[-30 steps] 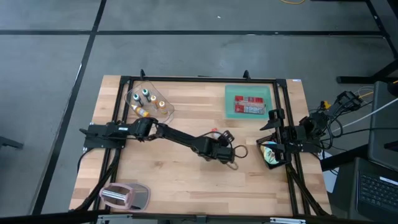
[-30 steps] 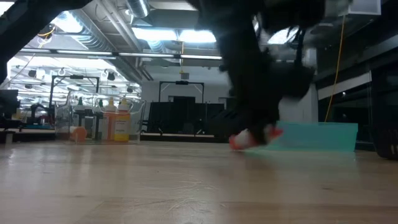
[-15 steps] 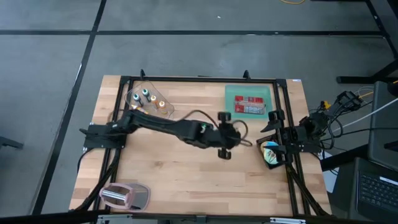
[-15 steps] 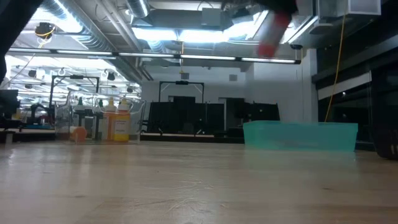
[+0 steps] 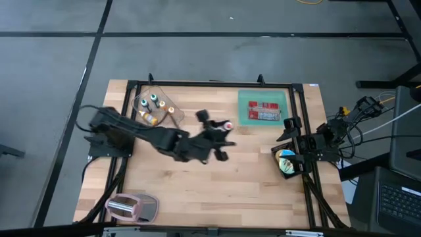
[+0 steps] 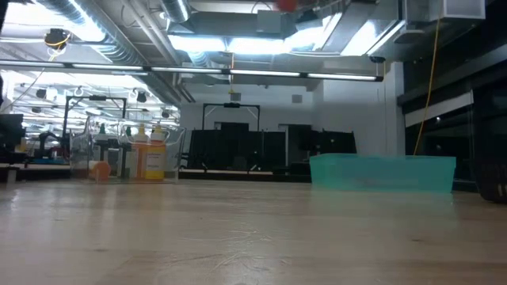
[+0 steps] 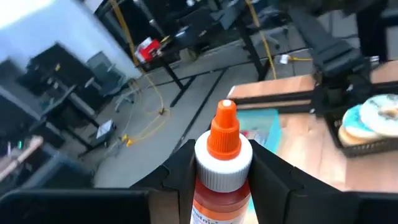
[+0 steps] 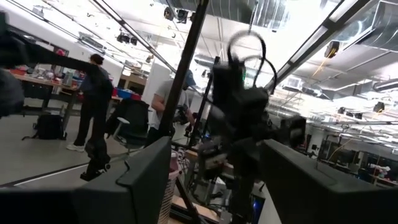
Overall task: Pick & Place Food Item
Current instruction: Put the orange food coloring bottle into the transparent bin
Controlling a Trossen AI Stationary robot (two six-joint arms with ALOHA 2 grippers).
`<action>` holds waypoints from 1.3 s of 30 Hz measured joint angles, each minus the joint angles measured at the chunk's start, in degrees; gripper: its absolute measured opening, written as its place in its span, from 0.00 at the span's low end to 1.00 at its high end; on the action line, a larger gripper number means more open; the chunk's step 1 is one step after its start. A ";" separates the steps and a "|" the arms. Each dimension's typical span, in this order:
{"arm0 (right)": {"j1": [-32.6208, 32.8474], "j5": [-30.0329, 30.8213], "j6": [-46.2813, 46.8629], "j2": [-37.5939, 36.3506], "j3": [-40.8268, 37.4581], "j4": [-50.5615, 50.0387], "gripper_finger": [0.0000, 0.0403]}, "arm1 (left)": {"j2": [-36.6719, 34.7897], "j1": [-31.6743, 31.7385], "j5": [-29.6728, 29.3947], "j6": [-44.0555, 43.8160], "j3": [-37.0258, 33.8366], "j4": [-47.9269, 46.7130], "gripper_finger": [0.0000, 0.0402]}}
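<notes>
A small bottle [image 7: 222, 163] with an orange nozzle cap and a white collar sits between the fingers of my left gripper [image 5: 217, 129], which is shut on it high above the table's middle. In the high view its cap [image 5: 227, 124] shows just left of the green tray [image 5: 263, 106]. In the low view only the red cap [image 6: 287, 4] shows, at the top edge. The tray holds a red packet [image 5: 264, 110]. My right gripper [image 8: 217, 186] waits open at the table's right edge, with nothing between its fingers. My left gripper pinches the bottle's body [image 7: 219, 194] just below the white collar, one finger [image 7: 180, 177] on each side. The fingers reach out about level from the table's left. The bottle is lifted clear of the table, and its cap sticks out past the fingertips.
A clear bin [image 5: 156, 106] with several bottles stands at the far left. A silver appliance [image 5: 131, 207] lies at the near left corner. A black basket with food [image 5: 286, 161] sits under the right arm. People stand in the room beyond, in the right wrist view.
My left gripper has risen steeply from the table with the bottle, drawn back toward the far and left side, and rolled its wrist. The bottle, which was low by the tray, is now lifted high and clear.
</notes>
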 joint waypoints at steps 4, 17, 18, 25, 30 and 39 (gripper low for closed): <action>0.01 0.00 -0.16 0.02 0.00 -0.04 0.60 | -11.53 -0.06 -1.05 -4.16 -20.53 14.38 0.27; -0.04 1.53 -0.46 0.02 0.00 -0.03 0.60 | -45.13 -7.60 -20.72 -16.58 -64.42 31.48 0.27; -0.05 1.81 -0.46 0.00 0.00 0.02 0.60 | -46.46 -7.78 -21.28 -17.81 -65.31 29.87 0.27; -0.04 2.93 -0.21 0.00 0.00 -0.24 0.60 | -52.62 -4.44 -17.60 -44.15 -68.66 3.16 0.27; -0.02 3.21 0.26 0.02 0.00 -1.33 0.60 | -52.10 -3.71 -15.01 -56.24 -70.48 -6.27 0.27; -0.02 3.21 0.33 0.02 0.00 -1.31 0.60 | -50.70 -2.32 -12.62 -66.93 -70.92 -19.53 0.27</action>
